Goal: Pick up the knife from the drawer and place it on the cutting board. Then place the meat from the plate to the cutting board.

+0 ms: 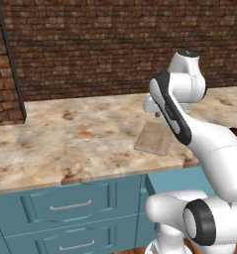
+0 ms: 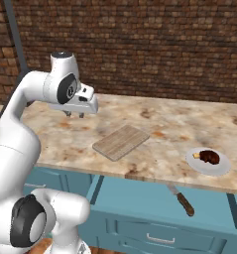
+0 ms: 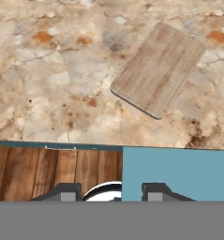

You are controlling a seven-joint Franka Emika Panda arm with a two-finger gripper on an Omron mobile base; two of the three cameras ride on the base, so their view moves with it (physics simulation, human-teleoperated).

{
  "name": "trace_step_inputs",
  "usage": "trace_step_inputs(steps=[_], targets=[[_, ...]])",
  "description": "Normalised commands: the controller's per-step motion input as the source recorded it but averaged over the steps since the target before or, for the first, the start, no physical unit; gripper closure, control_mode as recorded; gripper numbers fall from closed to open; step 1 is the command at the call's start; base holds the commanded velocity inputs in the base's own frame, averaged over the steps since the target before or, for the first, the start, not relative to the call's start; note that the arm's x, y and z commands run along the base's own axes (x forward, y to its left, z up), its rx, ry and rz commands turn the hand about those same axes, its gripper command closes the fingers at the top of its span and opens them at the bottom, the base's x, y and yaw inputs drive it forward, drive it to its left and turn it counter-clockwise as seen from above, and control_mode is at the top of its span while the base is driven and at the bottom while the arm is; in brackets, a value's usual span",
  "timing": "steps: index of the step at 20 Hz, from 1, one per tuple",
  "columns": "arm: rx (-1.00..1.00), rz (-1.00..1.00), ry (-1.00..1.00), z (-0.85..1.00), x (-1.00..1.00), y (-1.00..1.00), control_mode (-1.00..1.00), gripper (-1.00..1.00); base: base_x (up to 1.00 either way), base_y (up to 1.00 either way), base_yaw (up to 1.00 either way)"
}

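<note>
End effector (image 2: 74, 115) empty above counter (image 2: 154, 149), jaws apart, beside cutting board (image 2: 121, 142).

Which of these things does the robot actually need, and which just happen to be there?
Needed: knife lying in the open drawer; cutting board; meat on its plate.

Just there: marble counter, brick wall, closed drawer fronts.
</note>
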Motion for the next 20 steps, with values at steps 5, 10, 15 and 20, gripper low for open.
trace_step_inputs(steps=[5,10,15,20], targets=[[0.0,0.0,-0.02,0.0,-0.22,0.0,-1.0,-1.0,0.0,0.0,0.0],[-0.02,-0.01,-0.16,0.0,-0.69,0.0,-1.0,-1.0,0.0,0.0,0.0],[0.0,0.0,-0.05,-0.03,-0.79,0.0,-1.0,-1.0,0.0,0.0,0.0],[0.0,0.0,-0.1,-0.13,-0.73,0.0,-1.0,-1.0,0.0,0.0,0.0]])
